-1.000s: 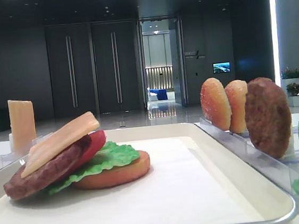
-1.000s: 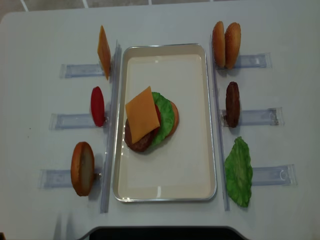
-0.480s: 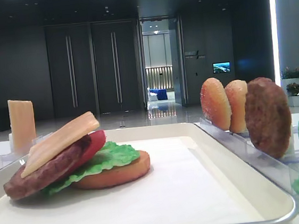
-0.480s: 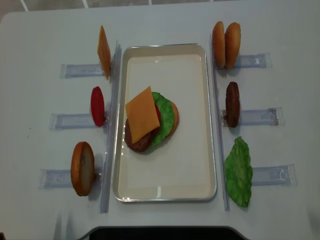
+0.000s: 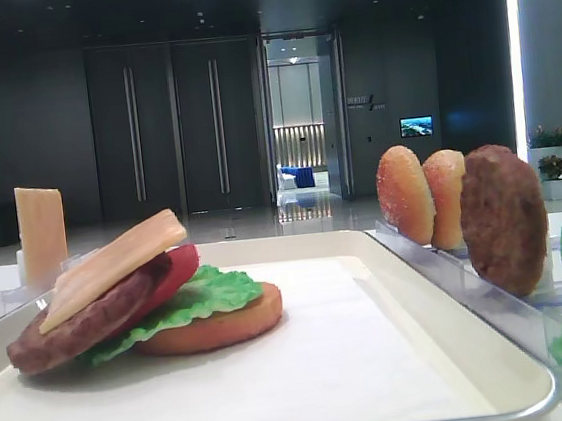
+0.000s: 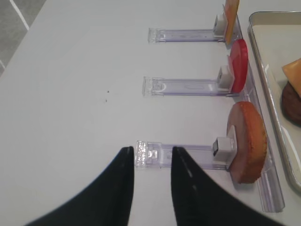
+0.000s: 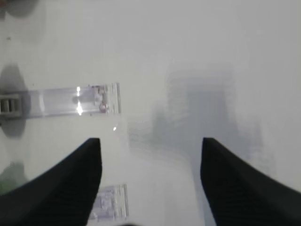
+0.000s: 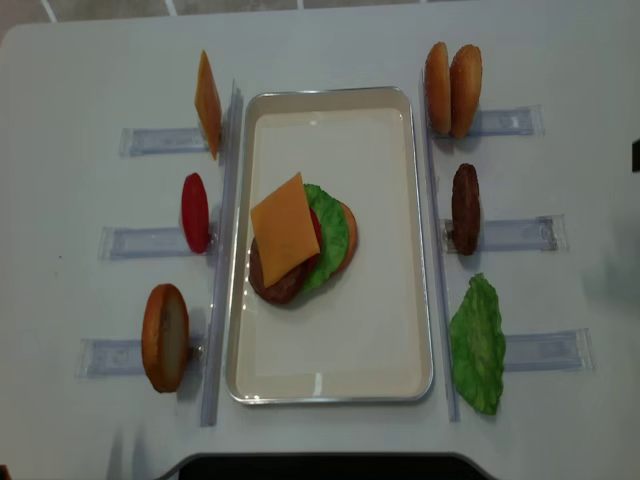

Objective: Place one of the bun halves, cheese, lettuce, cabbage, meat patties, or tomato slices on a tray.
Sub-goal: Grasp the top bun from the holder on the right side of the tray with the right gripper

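Note:
The cream tray (image 8: 330, 95) holds a stack: bottom bun (image 8: 349, 235), lettuce (image 8: 332, 238), tomato, meat patty (image 8: 272, 282) and cheese (image 8: 285, 222) on top. Beside it, upright in clear racks, stand a cheese slice (image 8: 207, 103), a tomato slice (image 8: 195, 212) and a bun half (image 8: 165, 336) on the left. On the right are two bun halves (image 8: 450, 88), a patty (image 8: 464, 208) and lettuce (image 8: 478, 343). My left gripper (image 6: 151, 150) is open and empty in front of the outer end of the bun's rack (image 6: 150, 153). My right gripper (image 7: 150, 141) is open and empty over bare table.
Clear slotted racks (image 8: 515, 232) run outward from both long sides of the tray. Two rack ends (image 7: 80, 101) lie to the left of the right gripper. A dark piece of the right arm (image 8: 636, 155) shows at the overhead view's right edge.
A dark piece of the right arm has come into the overhead view at its right edge, with a faint shadow on the table below it. The food has not moved.

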`<action>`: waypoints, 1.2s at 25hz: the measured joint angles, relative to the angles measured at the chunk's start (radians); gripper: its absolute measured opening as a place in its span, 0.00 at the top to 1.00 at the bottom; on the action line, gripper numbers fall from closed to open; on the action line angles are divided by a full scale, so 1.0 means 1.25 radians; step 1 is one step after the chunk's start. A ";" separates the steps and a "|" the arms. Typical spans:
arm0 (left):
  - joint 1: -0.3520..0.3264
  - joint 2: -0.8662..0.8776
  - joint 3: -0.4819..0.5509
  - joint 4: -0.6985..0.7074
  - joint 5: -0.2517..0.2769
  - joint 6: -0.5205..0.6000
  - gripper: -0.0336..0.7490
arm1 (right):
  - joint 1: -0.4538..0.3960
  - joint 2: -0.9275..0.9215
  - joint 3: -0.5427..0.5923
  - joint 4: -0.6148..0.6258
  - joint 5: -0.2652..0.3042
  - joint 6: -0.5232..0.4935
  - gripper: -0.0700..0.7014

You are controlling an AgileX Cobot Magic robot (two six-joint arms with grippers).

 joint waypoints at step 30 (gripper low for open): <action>0.000 0.000 0.000 0.000 0.000 0.000 0.69 | 0.066 0.520 -0.569 0.030 0.121 -0.027 0.35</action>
